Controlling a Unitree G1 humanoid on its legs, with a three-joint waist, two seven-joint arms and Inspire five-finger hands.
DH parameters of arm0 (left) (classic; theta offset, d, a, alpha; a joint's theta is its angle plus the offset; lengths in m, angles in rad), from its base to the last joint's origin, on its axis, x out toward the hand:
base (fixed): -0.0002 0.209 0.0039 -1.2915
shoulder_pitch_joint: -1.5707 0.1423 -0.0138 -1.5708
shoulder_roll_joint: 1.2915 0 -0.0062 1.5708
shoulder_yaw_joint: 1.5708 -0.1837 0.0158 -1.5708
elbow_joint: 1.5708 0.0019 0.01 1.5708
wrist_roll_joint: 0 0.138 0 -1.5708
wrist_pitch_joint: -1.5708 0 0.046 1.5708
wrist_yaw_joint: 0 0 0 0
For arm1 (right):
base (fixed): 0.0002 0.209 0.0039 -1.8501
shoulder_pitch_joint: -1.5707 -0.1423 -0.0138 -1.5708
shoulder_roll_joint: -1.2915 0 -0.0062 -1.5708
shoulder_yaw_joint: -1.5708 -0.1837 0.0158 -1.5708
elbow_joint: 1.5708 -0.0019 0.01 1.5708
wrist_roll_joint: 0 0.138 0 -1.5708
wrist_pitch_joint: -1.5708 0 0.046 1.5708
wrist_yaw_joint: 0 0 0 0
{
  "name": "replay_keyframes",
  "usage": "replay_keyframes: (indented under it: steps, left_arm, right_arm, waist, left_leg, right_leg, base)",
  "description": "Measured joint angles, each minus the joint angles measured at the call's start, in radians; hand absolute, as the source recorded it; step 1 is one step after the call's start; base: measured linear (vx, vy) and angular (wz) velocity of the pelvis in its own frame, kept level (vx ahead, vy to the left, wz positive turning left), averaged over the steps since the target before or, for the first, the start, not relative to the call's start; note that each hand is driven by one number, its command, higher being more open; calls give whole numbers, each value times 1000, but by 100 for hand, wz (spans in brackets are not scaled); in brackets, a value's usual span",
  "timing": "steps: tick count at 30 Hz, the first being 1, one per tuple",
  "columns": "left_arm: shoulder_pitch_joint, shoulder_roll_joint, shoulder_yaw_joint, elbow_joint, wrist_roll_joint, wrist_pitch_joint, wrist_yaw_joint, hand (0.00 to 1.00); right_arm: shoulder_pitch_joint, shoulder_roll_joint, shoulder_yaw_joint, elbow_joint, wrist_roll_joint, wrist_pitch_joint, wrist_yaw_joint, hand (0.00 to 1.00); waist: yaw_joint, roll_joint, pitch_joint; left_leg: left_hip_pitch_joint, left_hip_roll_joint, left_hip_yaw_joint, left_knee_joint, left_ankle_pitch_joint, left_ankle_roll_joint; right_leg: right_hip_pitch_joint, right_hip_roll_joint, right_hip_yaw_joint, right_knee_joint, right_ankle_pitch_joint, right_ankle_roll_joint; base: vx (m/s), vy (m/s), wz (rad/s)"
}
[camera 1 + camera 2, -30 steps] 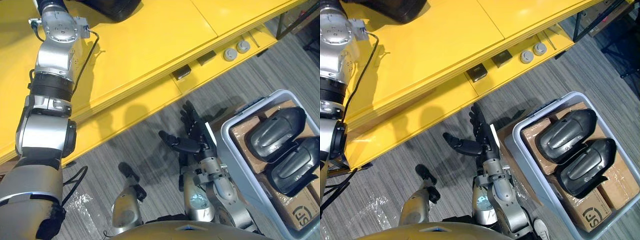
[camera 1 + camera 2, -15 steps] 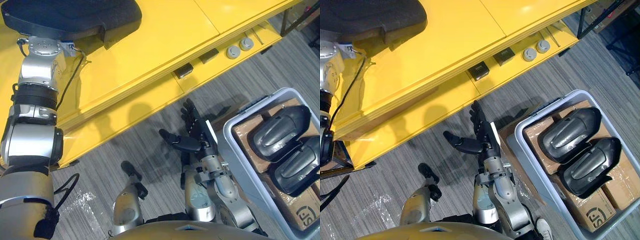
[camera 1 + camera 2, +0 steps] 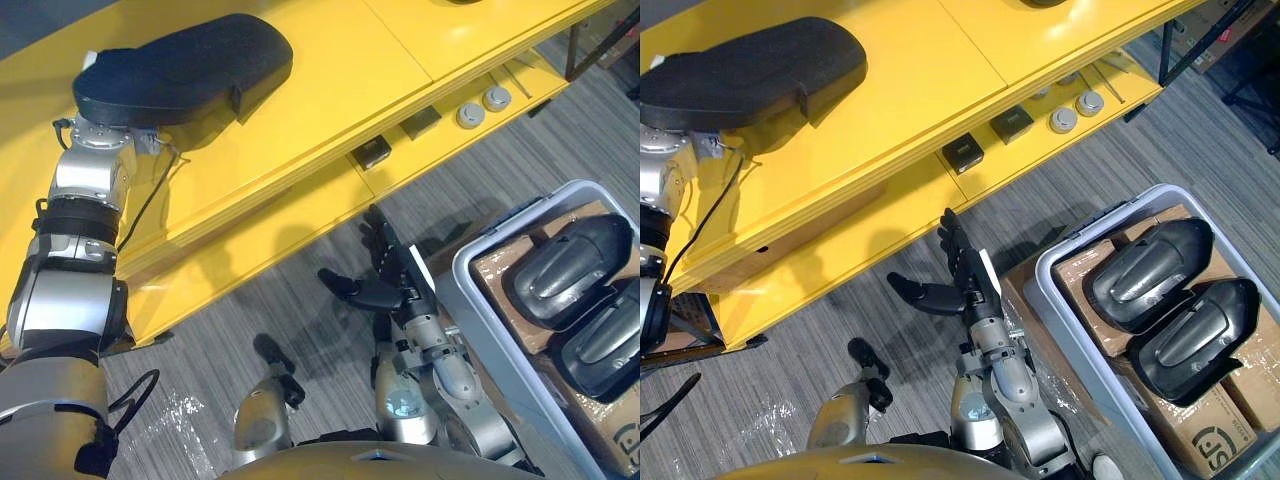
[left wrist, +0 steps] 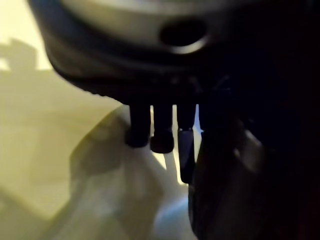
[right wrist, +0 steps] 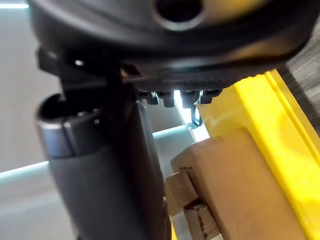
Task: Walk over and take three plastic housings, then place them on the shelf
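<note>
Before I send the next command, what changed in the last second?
The plastic housing over the left hand has come back toward the front edge of the yellow shelf as that wrist drew in; its grip is hidden. The open right hand and the two housings in the grey bin stayed put.

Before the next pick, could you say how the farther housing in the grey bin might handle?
Probably stiff: the plastic housing keeps a moulded shell shape. Its glossy, rounded back may slip. Likely light, looking thin-shelled.
</note>
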State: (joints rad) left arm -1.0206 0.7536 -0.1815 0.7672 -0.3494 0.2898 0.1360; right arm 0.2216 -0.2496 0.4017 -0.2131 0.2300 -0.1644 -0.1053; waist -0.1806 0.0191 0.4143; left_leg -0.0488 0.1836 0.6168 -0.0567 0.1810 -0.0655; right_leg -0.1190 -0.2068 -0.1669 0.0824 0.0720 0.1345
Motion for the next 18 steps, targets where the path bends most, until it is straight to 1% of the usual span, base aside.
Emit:
replay_keyframes:
  steps: [2, 4, 7, 9, 10, 15, 18]
  left_arm:
    - [10, 0, 0, 0, 7, 4, -17, 100]
    - [10, 0, 0, 5, 35, 22, -32, 100]
    - [11, 1, 0, 21, 139, 44, -58, 100]
    - [10, 3, 0, 24, 187, 55, -81, 100]
    - [10, 3, 0, 27, 250, 61, -106, 100]
    - [10, 4, 0, 53, 370, 66, -164, 100]
    - [10, 8, 0, 67, 444, 66, -189, 100]
  right_arm:
    - [1, -3, 0, 0, -1, 0, 11, 100]
    - [3, -12, 1, 0, -18, 1, 15, 100]
    - [7, -22, 0, 0, -19, 1, 34, 100]
    - [13, -24, 0, 0, -19, 1, 42, 100]
    - [20, -24, 2, 0, -19, 2, 54, 100]
    - [40, -29, 3, 0, -19, 7, 58, 100]
    - [38, -32, 3, 0, -19, 10, 61, 100]
  waist:
    - [1, 7, -6]
    - [2, 13, -14]
    - [2, 15, -34]
    - [2, 15, -35]
    - [2, 15, -36]
    - [-3, 29, -62]
    - [-3, 40, -69]
  left_leg:
    - [3, 0, 0, 0, 1, 0]
    - [3, -1, 0, -3, 1, 1]
    - [4, -1, 0, -4, 2, 1]
    - [11, -1, -1, -4, 2, 1]
    - [23, -2, 0, -12, 3, 1]
    - [24, -5, -1, -24, 8, 1]
    - [24, -4, -2, -24, 11, 2]
  right_leg:
    - [2, 0, 0, 0, 0, 0]
    - [3, 0, 0, 0, 1, 2]
    - [3, 0, -1, 1, 1, 2]
    - [11, 0, -3, 0, 1, 2]
    - [19, 0, -4, 0, 1, 2]
    - [18, 0, -7, 0, 0, 1]
    - [18, 1, -9, 2, -1, 1]
  base:
    - [0, 0, 0]
    - [0, 0, 0]
    - [0, 0, 0]
    - [0, 0, 0]
    - [0, 0, 0]
    - [0, 0, 0]
    - [0, 0, 0]
